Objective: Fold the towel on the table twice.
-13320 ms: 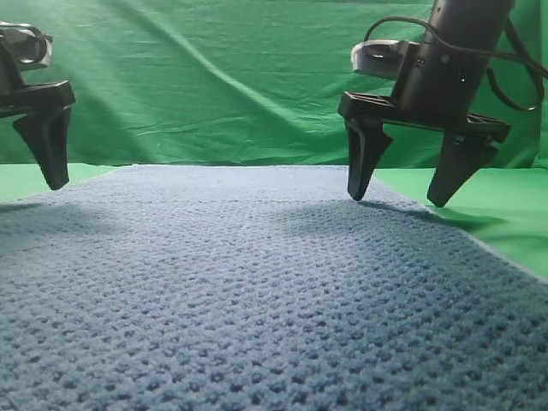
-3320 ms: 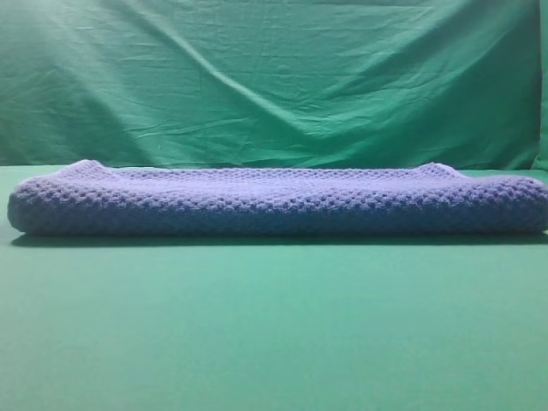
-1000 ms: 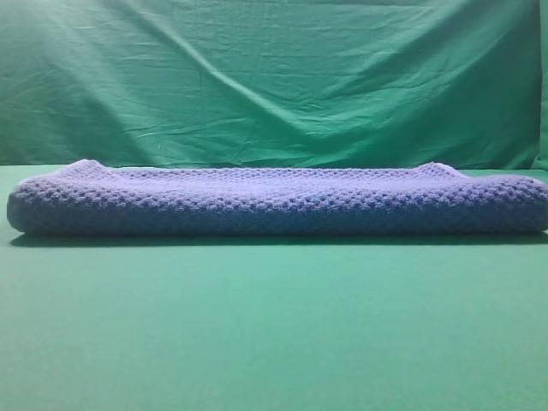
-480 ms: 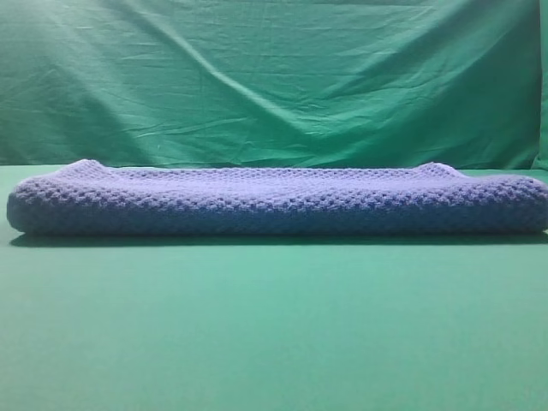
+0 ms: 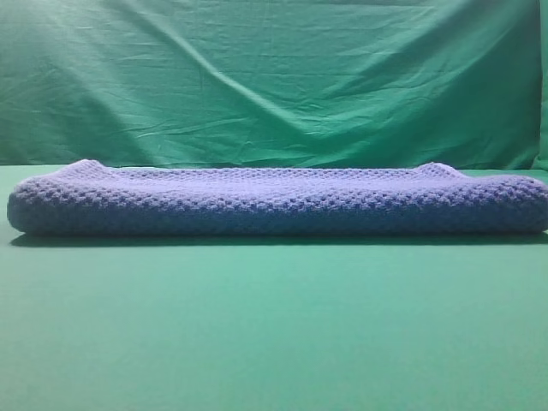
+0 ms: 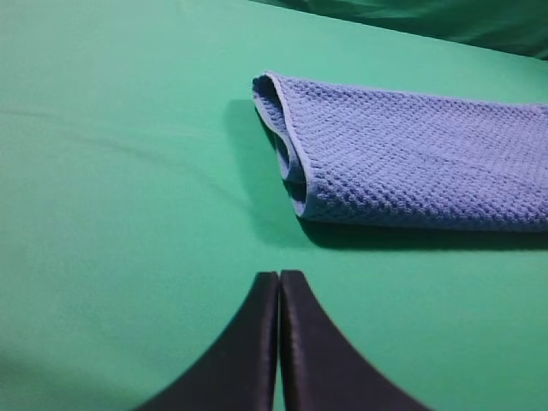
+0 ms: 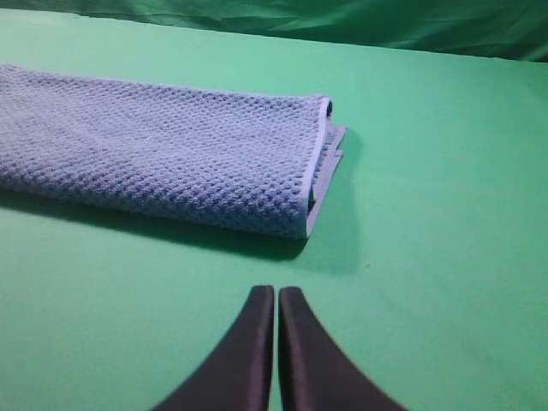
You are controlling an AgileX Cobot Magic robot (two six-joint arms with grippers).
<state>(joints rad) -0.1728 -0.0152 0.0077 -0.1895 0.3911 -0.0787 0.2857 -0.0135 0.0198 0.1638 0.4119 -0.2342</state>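
towel (image 5: 274, 201): folded into a long thick band, lying flat across the table (image 5: 274, 334) toward its far edge, below the wrinkled backdrop cloth (image 5: 274, 77) | left gripper (image 6: 279, 282): jaws closed, empty, near towel's layered end | right gripper (image 7: 276, 295): jaws closed, empty, near other end

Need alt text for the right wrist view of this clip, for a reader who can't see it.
A blue-grey waffle-weave towel, folded into a long thick band, lies on the smooth bright green table, its layered end facing right. At the bottom edge, the right gripper shows two dark fingers pressed shut, short of the towel and holding nothing.
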